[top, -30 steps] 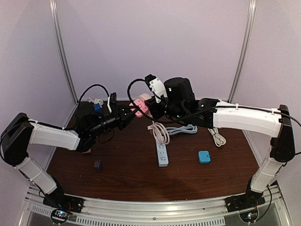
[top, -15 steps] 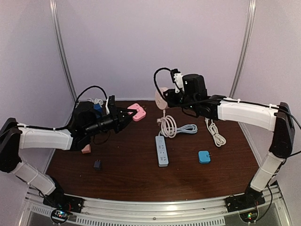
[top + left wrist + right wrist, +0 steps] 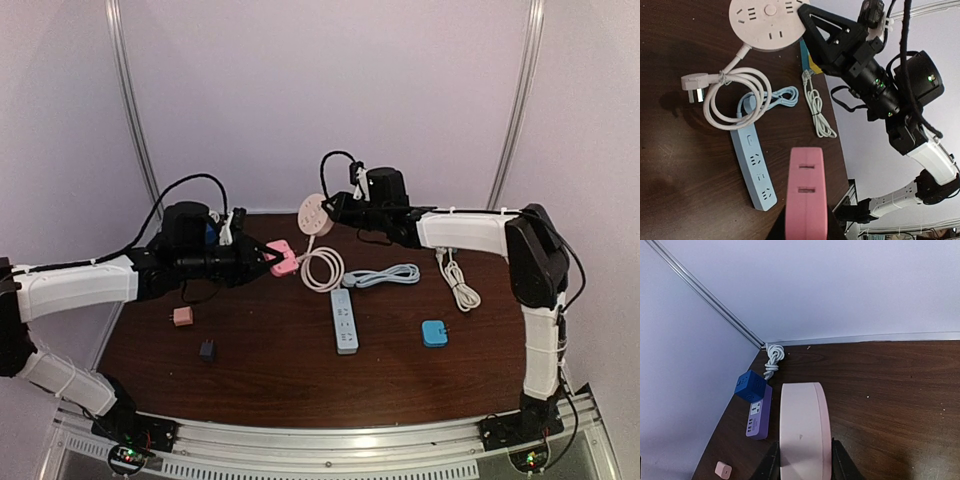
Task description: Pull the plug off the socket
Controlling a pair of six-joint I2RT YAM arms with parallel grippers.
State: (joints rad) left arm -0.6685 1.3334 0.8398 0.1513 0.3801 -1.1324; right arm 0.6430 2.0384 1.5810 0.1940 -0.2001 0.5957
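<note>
Top external view has my left gripper (image 3: 272, 256) clamped on the pink plug (image 3: 288, 265), its long axis aimed right toward the round socket (image 3: 312, 216) that my right gripper (image 3: 328, 205) pinches by its rim, the two near each other but apart, plug leftward.

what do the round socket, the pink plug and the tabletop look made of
round socket: likely plastic, matte off-white, moulded slots.
pink plug: likely plastic, smooth, faint sheen.
tabletop: dark wood or wood-look laminate, visible grain, slightly glossy.
</note>
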